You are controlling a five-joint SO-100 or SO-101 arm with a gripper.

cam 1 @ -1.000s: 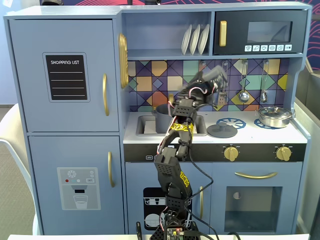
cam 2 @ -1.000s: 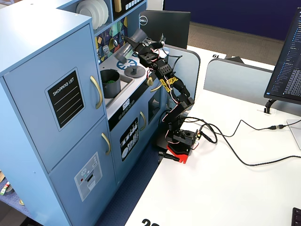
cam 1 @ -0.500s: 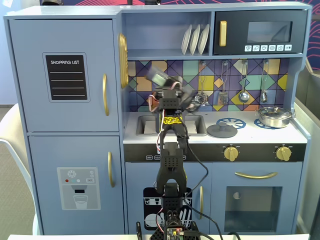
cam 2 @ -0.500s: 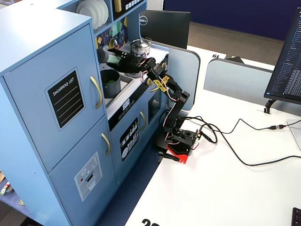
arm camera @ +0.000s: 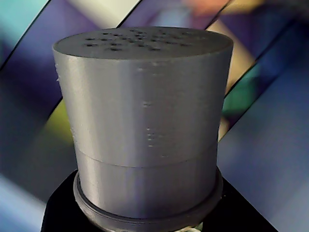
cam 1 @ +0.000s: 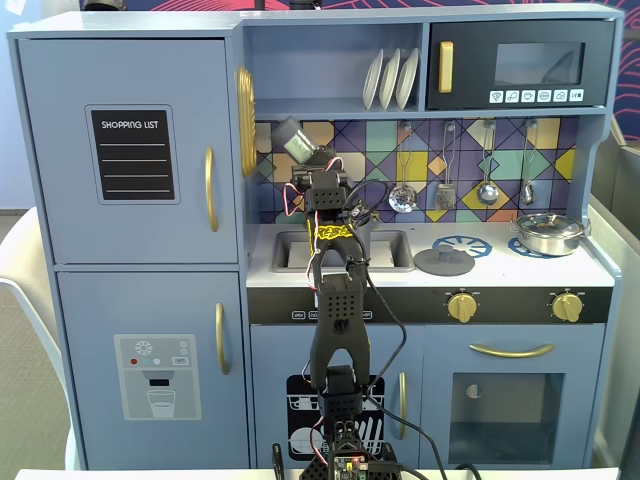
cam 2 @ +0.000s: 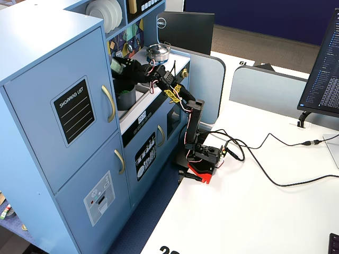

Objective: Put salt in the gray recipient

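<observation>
A grey salt shaker with several holes in its flat top fills the wrist view, with black fingers around its base. My gripper is shut on the shaker and holds it tilted in the air above the sink, in front of the coloured tile wall. In the side fixed view the gripper is above a dark grey cup-like container standing in the sink. My arm hides that container in the front fixed view.
A shiny metal pot stands on the right burner, also seen in the side fixed view. A grey lid lies on the counter at the front-left edge of the left burner. Utensils hang on the wall; a shelf with plates is overhead.
</observation>
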